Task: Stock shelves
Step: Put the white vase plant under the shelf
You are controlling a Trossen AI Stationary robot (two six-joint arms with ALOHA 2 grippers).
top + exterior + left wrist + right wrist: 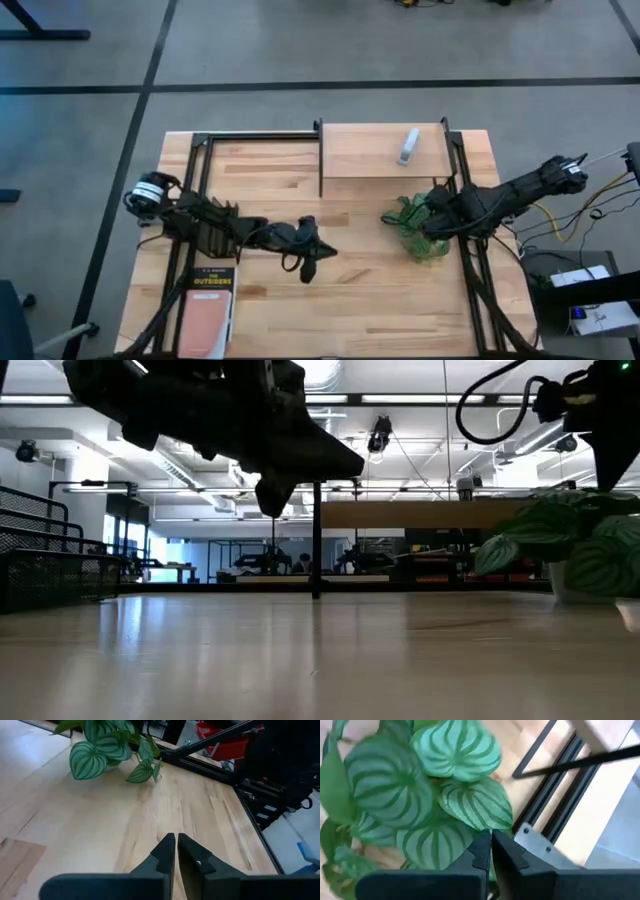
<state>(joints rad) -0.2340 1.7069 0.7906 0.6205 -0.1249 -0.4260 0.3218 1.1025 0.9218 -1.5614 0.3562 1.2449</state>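
Green striped leaves [420,795] hide the table beneath the closed, empty right gripper [491,851].

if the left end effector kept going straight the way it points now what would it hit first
Probably the plant. The left end effector, fingers shut, points across bare tabletop toward the plant's striped leaves, though they sit slightly off its line, so it might pass beside them.

The butcher-block table [370,270] carries a riser shelf [365,150] far centre, a striped-leaf plant [415,228] right, a book [208,298] near left
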